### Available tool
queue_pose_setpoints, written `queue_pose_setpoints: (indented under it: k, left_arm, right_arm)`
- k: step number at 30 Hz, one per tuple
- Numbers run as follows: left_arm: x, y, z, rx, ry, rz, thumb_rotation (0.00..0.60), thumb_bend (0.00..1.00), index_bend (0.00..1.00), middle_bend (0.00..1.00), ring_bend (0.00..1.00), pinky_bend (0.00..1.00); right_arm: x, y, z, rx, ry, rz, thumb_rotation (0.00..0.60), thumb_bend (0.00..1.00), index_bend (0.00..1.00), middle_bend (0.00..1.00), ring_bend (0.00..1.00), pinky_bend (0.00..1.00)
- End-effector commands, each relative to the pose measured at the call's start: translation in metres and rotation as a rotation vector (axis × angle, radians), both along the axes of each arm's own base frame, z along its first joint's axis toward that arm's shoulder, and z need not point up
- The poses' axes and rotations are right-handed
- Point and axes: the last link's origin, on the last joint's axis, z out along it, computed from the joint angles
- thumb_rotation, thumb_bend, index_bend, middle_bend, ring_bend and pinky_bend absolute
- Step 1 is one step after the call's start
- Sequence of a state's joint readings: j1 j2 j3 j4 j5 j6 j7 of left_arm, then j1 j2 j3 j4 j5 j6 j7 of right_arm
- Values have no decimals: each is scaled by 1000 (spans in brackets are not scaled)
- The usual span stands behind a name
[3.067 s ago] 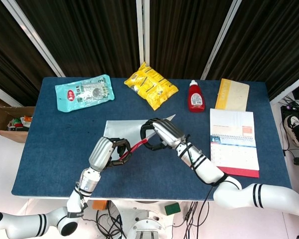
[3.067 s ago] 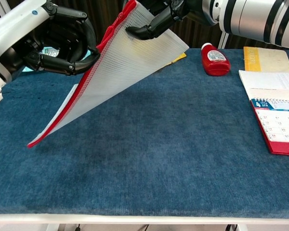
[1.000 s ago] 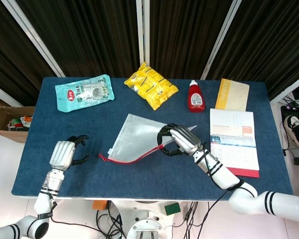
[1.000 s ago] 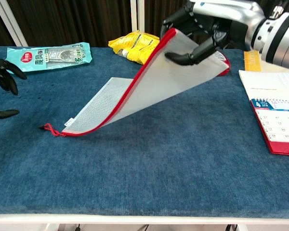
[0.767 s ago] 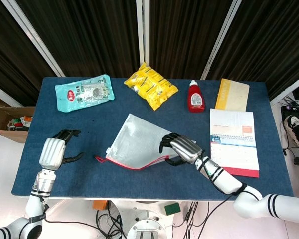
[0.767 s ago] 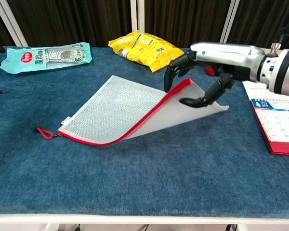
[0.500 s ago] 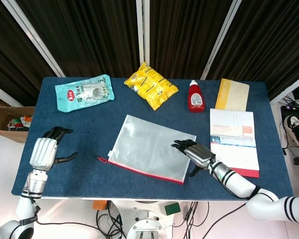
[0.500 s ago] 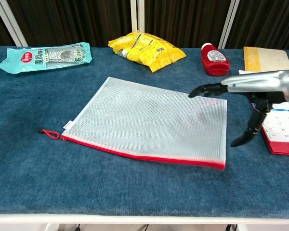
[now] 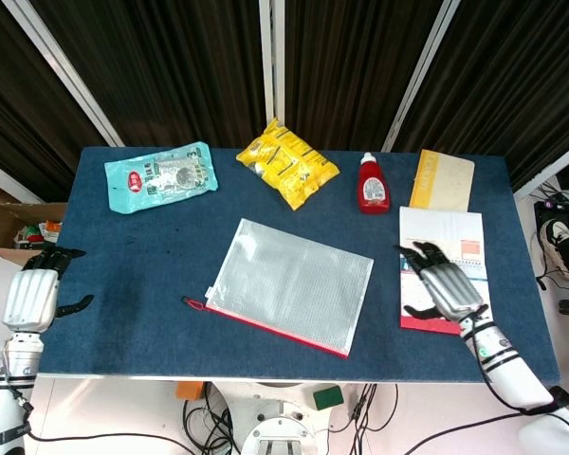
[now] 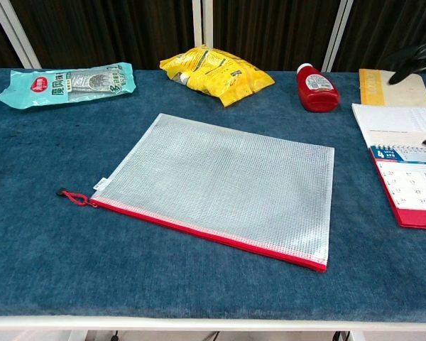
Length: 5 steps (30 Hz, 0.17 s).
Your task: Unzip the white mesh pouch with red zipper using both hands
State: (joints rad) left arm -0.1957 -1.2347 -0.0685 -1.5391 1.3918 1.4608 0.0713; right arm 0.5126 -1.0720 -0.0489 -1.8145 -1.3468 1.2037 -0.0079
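The pouch (image 9: 290,286) lies flat mid-table — left hand (image 9: 30,296) far off left, right hand (image 9: 446,287) right, both released, fingers spread.

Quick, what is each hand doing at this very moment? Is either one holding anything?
Left hand: open, holding nothing, off the table's left edge.
Right hand: open, holding nothing, fingers spread above the calendar.
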Motion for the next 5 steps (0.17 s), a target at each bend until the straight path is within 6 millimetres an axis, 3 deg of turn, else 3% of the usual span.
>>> queue_pose_setpoints:
  k: [1, 5]
  left_arm:
    - [-6, -12, 8, -2, 21, 22, 600, 108, 293, 297, 203, 298]
    - [-8, -29, 14, 11, 32, 39, 600, 108, 294, 296, 203, 283]
  right_arm:
    - [-42, 35, 36, -228, 9, -38, 600, 249, 53, 200, 35, 127]
    - [-63, 60, 45, -287, -16, -85, 600, 249, 54, 198, 35, 127]
